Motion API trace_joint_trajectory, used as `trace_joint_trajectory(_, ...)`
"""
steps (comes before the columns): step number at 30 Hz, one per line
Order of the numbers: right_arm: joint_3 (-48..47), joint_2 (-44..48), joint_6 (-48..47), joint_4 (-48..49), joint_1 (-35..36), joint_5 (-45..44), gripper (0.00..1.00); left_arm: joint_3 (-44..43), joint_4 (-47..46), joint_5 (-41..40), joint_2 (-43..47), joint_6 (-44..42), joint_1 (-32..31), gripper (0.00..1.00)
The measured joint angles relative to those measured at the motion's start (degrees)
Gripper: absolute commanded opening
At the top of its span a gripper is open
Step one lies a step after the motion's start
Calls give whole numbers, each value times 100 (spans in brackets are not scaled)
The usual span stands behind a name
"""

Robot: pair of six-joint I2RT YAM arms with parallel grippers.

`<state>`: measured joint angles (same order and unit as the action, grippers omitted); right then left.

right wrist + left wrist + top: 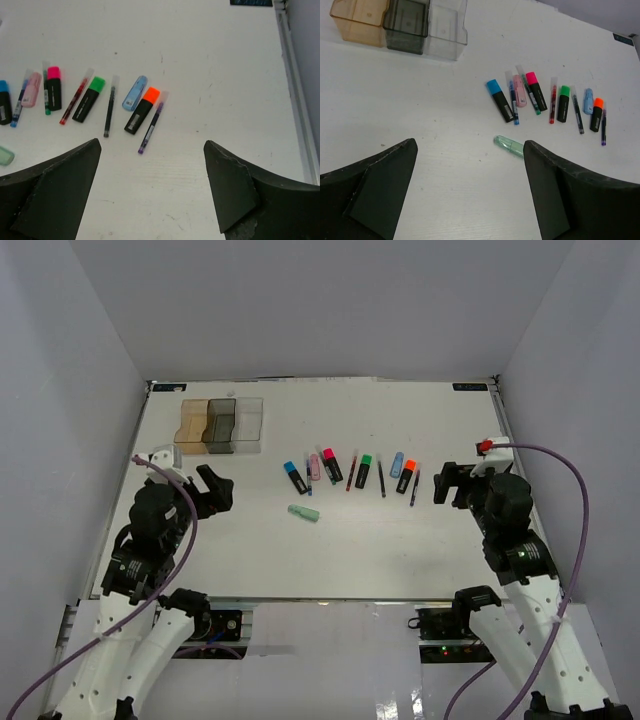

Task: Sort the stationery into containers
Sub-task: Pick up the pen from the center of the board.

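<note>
The stationery lies in a row mid-table: a blue-capped highlighter [295, 477], pink piece [315, 467], pink-capped highlighter [331, 464], green-capped highlighter [364, 471], blue piece [397, 464], orange-capped highlighter [406, 476] and thin pens between them. A mint piece [303, 513] lies apart, nearer me. The three joined bins stand at the back left: amber [190, 423], dark grey [220, 424], clear [248, 423], all empty. My left gripper [213, 488] is open and empty left of the row. My right gripper [447, 482] is open and empty right of it.
The white table is walled by grey panels on three sides. A raised rail [296, 100] runs along the table's right edge. A small black label [468, 387] sits at the back right corner.
</note>
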<state>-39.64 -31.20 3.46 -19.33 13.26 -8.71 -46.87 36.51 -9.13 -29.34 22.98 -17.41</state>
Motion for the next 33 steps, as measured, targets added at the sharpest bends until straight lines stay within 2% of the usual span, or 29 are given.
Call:
trace_joint_trajectory(7,-129,-925,348,-243,0,181,90,251,-278,367,-584,68,0,98)
trace_joint_trajectory(12,-505,-1655,601,-385,0,330,90,461,-686,525,-785,35,0,98)
trace_joint_trajectory(17,-1080,-2734,935,-529,70,96,90,789,-1147,581,-872,-70,0,98)
trace_joint_trajectory(23,-1731,-4118,1311,-730,584,-490,100,1320,-1576,577,-866,-160,0,98)
trace_joint_trajectory(27,-2096,-4940,1692,-763,837,-726,86,1561,-1644,568,-807,-164,0,98)
trace_joint_trajectory(33,-2218,-5858,2321,-774,951,-977,77,1563,-1794,520,-756,-223,2,98)
